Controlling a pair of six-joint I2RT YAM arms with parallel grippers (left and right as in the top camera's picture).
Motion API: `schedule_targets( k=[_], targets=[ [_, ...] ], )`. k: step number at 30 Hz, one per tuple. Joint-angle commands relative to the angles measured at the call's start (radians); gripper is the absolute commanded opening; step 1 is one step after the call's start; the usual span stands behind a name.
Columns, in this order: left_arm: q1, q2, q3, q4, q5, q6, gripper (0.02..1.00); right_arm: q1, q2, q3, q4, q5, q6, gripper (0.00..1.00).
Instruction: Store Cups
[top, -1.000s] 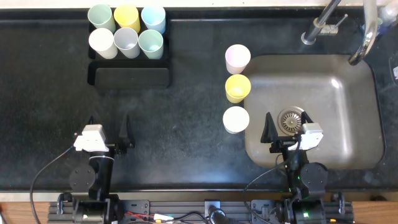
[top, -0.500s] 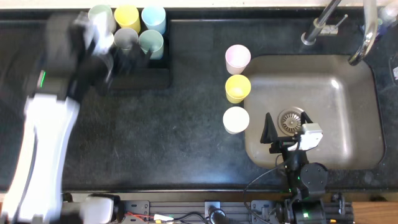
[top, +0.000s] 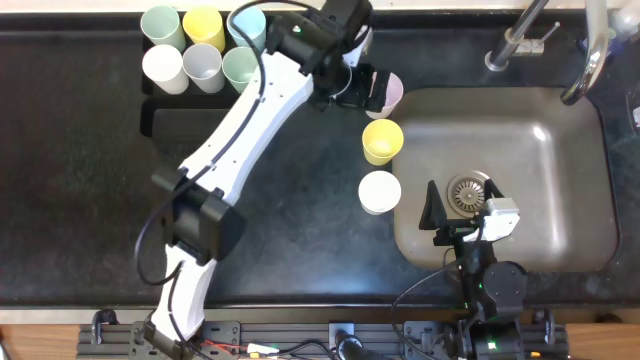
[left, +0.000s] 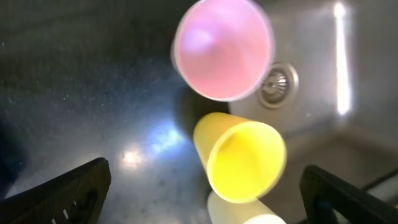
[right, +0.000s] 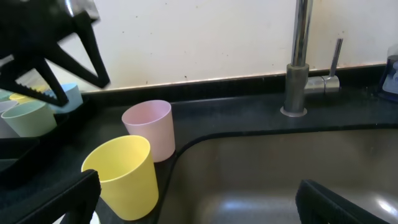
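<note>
Lining up on the first loose cup, nothing gripped.

I have the left gripper (top: 360, 85) hanging spread wide above the pink cup (left: 222, 48), which stands upright on the counter at the sink's (top: 540, 150) left rim, with the yellow cup (top: 382, 141) and white cup (top: 379, 192) in a row beside it. My next move, as I judge it, is to drop until the fingers straddle the pink rim, close, then carry it to the black rack's (top: 208, 122) free front slot. The right gripper (top: 461, 200) sits spread apart over the sink, holding nothing.
</note>
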Motion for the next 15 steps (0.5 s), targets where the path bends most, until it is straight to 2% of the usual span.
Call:
schedule_targets(
  k=[1, 15],
  targets=[
    [0.011, 0.031, 0.045, 0.002, -0.051, -0.032, 1.0, -0.006, -0.008, -0.013, 0.005, -0.003, 0.004, 0.998],
    [0.003, 0.129, 0.047, 0.116, -0.067, -0.037, 0.998, -0.006, -0.008, -0.013, 0.005, -0.003, 0.004, 0.998]
  ],
)
